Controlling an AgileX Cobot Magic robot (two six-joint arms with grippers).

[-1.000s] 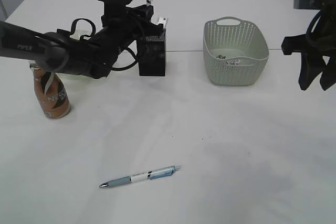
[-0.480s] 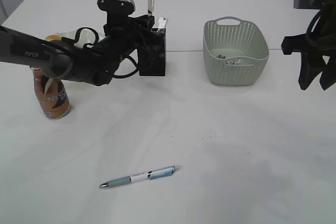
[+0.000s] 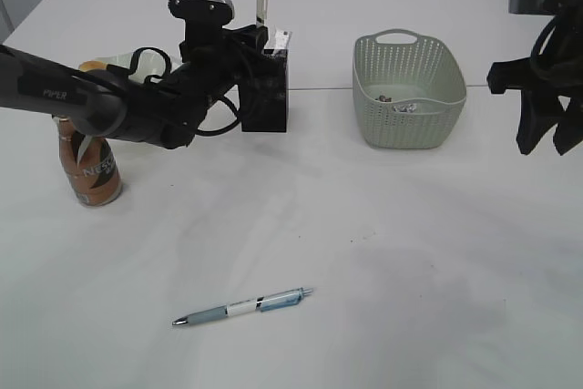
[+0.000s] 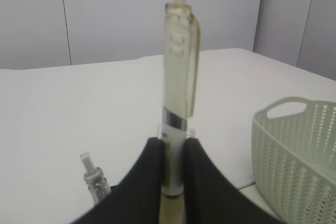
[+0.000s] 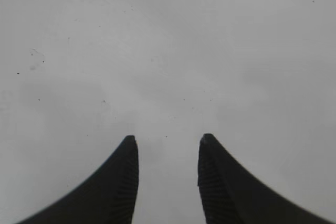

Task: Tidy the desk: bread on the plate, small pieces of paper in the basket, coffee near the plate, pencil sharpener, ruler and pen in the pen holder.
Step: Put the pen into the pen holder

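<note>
My left claw (image 4: 171, 167) pinched a pale pen (image 4: 177, 103) upright over the black holder (image 3: 265, 88), right claw (image 5: 167, 153) spread above bare worktop (image 3: 410, 252) beside the basket (image 3: 407, 88), blue pen (image 3: 242, 306) lay alone near my front edge.

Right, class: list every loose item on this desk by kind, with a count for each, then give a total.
Pens: 2, one held upright, one lying on the table
Coffee bottle: 1
Basket: 1
Black pen holder: 1
Total: more than 5, counting the plate, the bread, the small papers in the basket and the clear item in the holder
</note>
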